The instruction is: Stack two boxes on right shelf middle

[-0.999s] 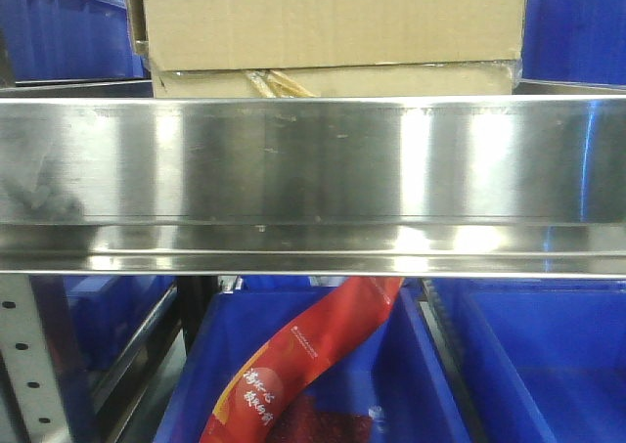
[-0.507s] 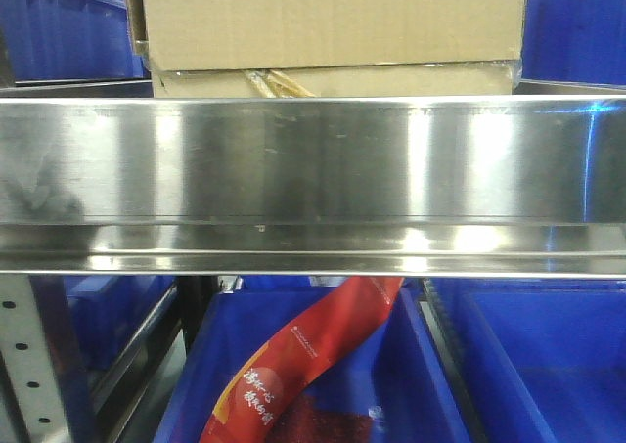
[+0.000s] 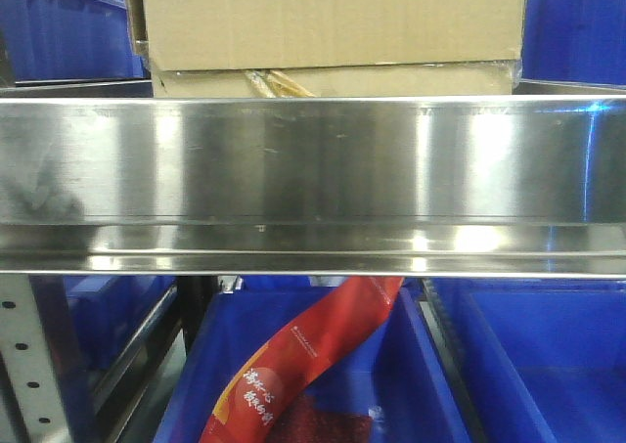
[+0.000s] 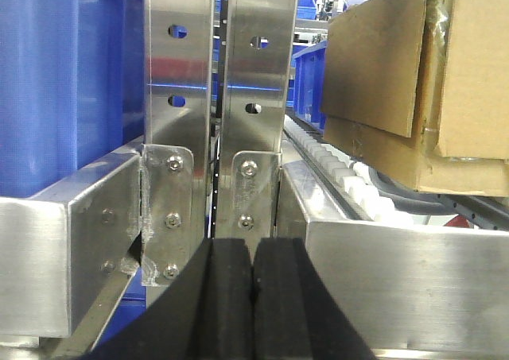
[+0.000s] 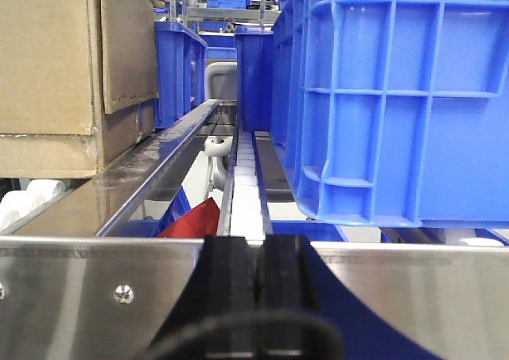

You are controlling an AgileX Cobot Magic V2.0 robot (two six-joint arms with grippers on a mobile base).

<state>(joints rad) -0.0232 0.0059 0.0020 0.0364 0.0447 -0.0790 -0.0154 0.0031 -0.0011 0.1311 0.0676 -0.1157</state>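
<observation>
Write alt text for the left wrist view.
The left pincer, pads pressed shut on nothing, faces two perforated steel uprights. To the right, an open cardboard box with its flaps folded down rests on the shelf rollers; a blue bin fills the left.

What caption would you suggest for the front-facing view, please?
A brown cardboard box, its flap hanging down over the front, behind the steel shelf rail; blue bin below.

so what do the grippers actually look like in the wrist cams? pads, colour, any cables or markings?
Only the fingertips show. The left gripper has two matte black pads with flat inner faces, flaring into a black body at the bottom edge. The right gripper looks the same, matte black, with a rounded black housing below. No cables, labels or markings are visible on either. The arms themselves are out of frame.
</observation>
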